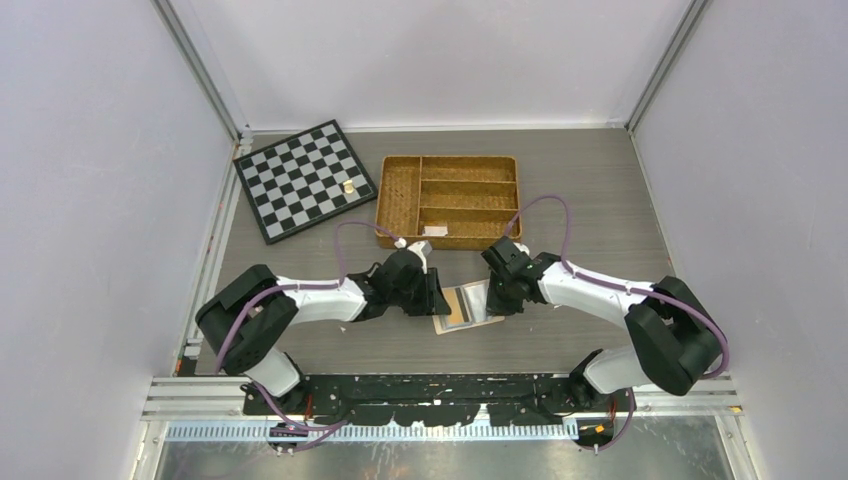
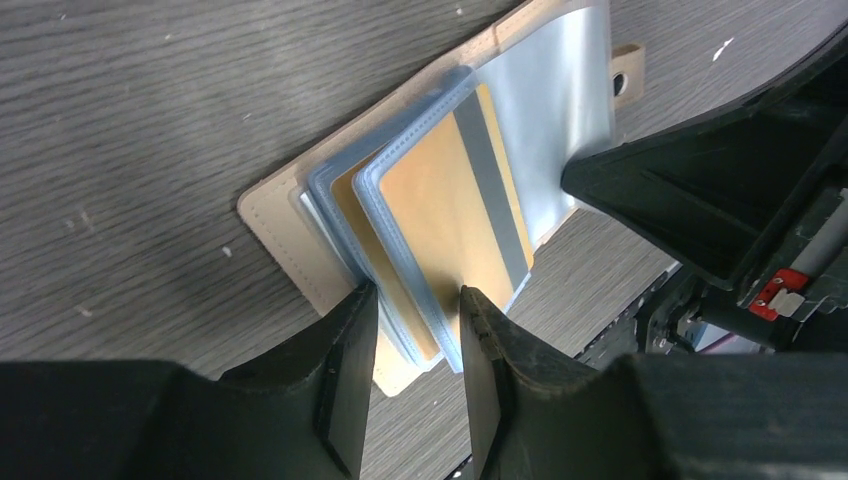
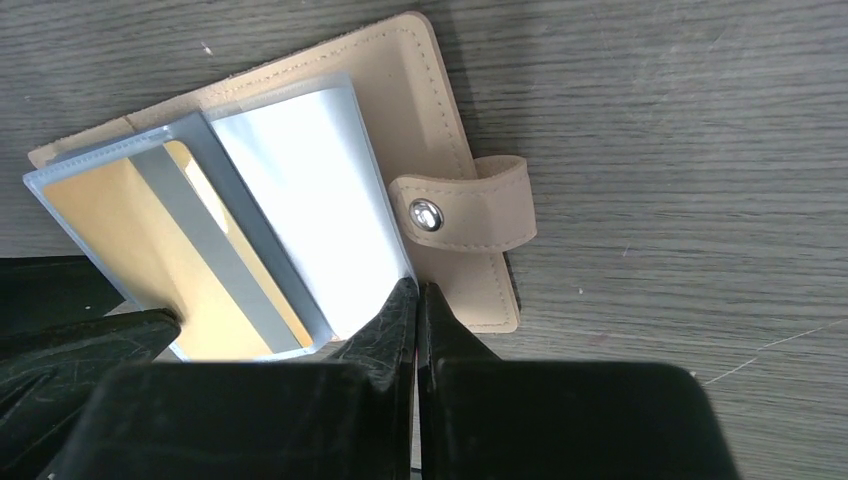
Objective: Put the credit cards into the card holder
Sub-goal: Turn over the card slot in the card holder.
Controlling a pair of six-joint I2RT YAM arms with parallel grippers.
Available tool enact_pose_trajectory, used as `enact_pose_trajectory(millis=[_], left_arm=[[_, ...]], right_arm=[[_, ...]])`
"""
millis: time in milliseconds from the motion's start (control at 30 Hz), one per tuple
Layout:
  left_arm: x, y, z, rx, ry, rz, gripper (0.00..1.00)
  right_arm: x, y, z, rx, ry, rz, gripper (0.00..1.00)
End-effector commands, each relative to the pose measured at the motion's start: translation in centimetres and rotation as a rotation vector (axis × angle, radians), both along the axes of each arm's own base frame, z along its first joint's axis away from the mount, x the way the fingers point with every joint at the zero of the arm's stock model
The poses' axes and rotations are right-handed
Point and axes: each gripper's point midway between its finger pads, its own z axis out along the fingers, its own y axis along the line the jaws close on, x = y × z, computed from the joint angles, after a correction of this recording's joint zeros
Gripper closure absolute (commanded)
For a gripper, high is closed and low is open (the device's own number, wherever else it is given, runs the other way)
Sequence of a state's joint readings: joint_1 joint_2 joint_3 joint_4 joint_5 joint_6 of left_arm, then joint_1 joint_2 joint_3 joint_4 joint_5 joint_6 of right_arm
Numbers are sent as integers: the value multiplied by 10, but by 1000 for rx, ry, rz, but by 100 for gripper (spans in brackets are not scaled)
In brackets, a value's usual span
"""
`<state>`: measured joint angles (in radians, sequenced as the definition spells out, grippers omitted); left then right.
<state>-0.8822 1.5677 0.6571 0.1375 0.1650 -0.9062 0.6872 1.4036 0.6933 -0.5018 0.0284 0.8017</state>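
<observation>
Chessboard (image 1: 290,195) with 1 small piece (image 1: 348,186) beside wicker tray (image 1: 450,158) on table (image 1: 600,210)

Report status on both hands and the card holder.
Left hand straddling sleeves, grip unclear. Right hand shut over holder. Holder open, orange card sleeved. Nothing in the way.

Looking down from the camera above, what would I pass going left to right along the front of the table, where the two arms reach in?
Left arm → left fingers → card holder, lying open → right fingers → right arm.
</observation>
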Motion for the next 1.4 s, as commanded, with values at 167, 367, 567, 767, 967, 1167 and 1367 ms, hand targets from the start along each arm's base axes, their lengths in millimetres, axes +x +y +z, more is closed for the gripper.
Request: enact_pose_trajectory(millis=[167,367,567,767,967,1167,1367], left_arm=[[16,-20,29,-163,-108,30,63],[20,-26,48,-225,-165,19,64],[22,-30,58,-258,-198,8,64],[24,-32,61,-268,-215,-2,64],[23,-41,73,-318,-251,-50,64],[21,-51,73,-348,-250,-92,64],[25,-45,65,-297,-255,-66,65]], right_arm=[[-14,18,-18,101,63,-11,100],[-14,22,-18,121,65,-13,100],[-14,24,-20,127,71,-17,99],[-13,29,-20,161,69,-37,100],[-9,26,-15,164,39,-63,89],[-3,15,-2,141,-22,-101,73],[1,-5,7,91,-72,-147,65]])
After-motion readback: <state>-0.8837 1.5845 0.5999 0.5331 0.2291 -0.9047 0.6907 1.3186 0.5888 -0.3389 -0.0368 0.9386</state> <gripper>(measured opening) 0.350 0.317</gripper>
